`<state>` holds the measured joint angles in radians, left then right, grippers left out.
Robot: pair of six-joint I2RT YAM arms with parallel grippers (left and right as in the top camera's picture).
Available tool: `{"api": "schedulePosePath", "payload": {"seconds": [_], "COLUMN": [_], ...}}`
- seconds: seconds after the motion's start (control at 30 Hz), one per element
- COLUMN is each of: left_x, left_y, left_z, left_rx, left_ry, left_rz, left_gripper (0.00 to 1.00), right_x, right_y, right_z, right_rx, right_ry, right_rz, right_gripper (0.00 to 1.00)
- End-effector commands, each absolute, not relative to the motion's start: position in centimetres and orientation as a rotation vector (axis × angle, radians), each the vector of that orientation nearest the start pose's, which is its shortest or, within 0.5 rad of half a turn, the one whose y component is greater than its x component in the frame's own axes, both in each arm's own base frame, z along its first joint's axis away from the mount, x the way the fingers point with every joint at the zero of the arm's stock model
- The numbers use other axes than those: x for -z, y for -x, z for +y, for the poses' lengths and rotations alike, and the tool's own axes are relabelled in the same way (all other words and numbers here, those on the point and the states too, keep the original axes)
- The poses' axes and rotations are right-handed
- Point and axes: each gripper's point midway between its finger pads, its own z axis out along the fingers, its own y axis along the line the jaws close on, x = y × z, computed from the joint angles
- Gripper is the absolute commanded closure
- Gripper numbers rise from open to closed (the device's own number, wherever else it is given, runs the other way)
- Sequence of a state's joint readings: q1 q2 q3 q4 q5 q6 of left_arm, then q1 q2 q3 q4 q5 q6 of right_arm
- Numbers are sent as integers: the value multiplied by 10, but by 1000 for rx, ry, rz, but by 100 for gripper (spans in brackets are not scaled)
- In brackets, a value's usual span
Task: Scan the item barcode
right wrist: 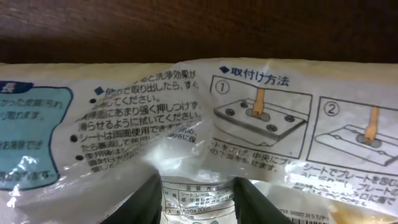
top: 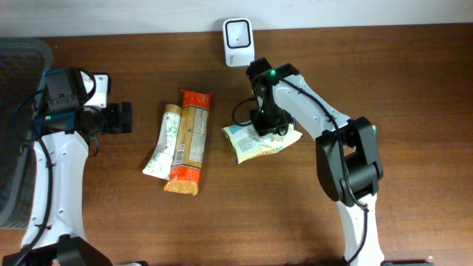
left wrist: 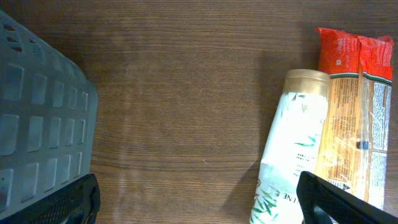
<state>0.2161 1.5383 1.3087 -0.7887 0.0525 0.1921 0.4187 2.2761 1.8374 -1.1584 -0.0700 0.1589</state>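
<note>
Brown wood table (top: 222,222). Grey mesh basket (top: 15,59) at the 9 o'clock edge, seen from overhead. Left of ctr: white tube (top: 164,142), gold cap twd 12–1 o'clock, flat end twd 7. Touching its 3 o'clock side, a long pack (top: 189,140) w/ red-orange ends, lying approx 12-to-6. Both flat on table, well apart from basket.

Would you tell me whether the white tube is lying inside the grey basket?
No, the white tube lies on the table beside the orange packet, apart from the basket.
</note>
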Motion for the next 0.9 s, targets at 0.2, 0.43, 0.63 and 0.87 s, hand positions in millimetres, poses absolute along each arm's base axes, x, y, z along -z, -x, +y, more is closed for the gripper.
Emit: {"api": "schedulePosePath", "payload": {"seconds": [0.2,0.43,0.63,0.87], "left_x": [-172,-172,-172,-172], "left_y": [-386,-386,-386,-386], "left_z": [75,75,75,75], "left_rx": [-72,-72,-72,-72], "left_ry": [23,23,23,23], "left_rz": [2584,2584,2585,2585], "left_gripper": [1,1,1,1], "right_x": [-13,-68,-20,-9], "right_y": [-390,-431,-427,-339], "right_z": [173,270,303,268], "right_rx": [-22,-264,-349,-285], "right_ry": [413,491,433,695], "right_rz": [3189,2890,2828,3171], "right_gripper": [30,36,37,36]}}
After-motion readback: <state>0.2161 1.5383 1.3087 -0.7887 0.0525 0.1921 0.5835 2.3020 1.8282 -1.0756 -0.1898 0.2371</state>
